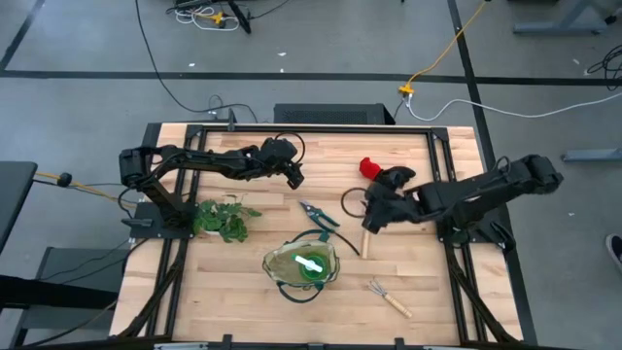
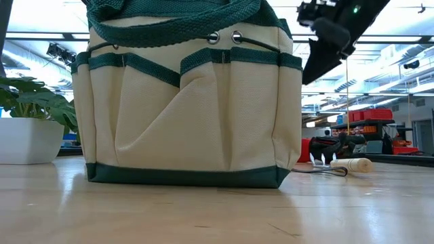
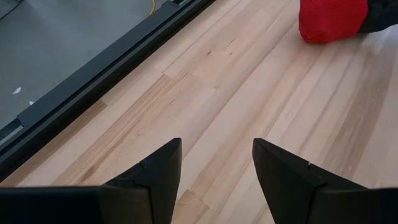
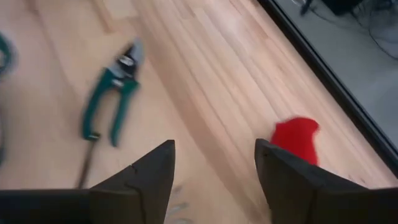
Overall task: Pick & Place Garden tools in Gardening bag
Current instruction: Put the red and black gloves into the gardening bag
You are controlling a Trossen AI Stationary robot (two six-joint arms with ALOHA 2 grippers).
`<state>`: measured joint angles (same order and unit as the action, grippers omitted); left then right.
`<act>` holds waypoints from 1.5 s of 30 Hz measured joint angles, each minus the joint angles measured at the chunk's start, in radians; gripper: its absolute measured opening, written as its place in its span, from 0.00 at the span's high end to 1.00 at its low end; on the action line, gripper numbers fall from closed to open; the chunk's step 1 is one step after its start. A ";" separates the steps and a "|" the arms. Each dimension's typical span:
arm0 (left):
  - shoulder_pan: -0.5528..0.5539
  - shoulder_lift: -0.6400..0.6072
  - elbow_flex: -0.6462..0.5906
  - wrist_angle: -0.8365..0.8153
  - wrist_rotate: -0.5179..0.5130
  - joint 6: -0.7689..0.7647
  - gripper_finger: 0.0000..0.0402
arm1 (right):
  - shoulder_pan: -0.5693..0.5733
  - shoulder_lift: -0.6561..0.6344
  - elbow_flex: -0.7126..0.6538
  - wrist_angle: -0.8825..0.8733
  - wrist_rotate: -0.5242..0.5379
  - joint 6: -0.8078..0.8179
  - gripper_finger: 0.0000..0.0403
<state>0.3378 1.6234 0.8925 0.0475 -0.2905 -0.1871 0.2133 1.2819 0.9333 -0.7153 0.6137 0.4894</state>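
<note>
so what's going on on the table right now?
A tidy-up into the gardening bag, which stands at the front of the table with the green spray bottle already inside. Neither arm holds anything. The right gripper, jaws open, hovers near the red glove, one hand rake and the pruning shears. The left gripper waits open over bare table. A second hand rake lies near the front right.

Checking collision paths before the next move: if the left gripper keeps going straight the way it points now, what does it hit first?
Probably nothing at once. The left gripper, open and empty, looks over bare table. The red glove lies far ahead and off to one side of that line; depth is hard to judge.
</note>
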 joint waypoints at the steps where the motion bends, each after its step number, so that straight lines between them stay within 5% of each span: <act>1: 0.000 0.000 0.000 0.000 0.000 0.000 0.49 | -0.015 0.000 0.000 -0.017 -0.003 0.000 0.44; 28: 0.000 0.000 0.000 0.000 0.020 -0.001 0.49 | -0.466 0.005 0.000 -0.211 -0.156 -0.249 0.44; 45: 0.000 0.000 0.000 0.000 0.034 -0.002 0.49 | -0.621 0.158 0.000 -0.211 -0.239 -0.506 0.44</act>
<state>0.3378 1.6234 0.8925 0.0471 -0.2569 -0.1890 -0.4078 1.4398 0.9333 -0.9268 0.3747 -0.0167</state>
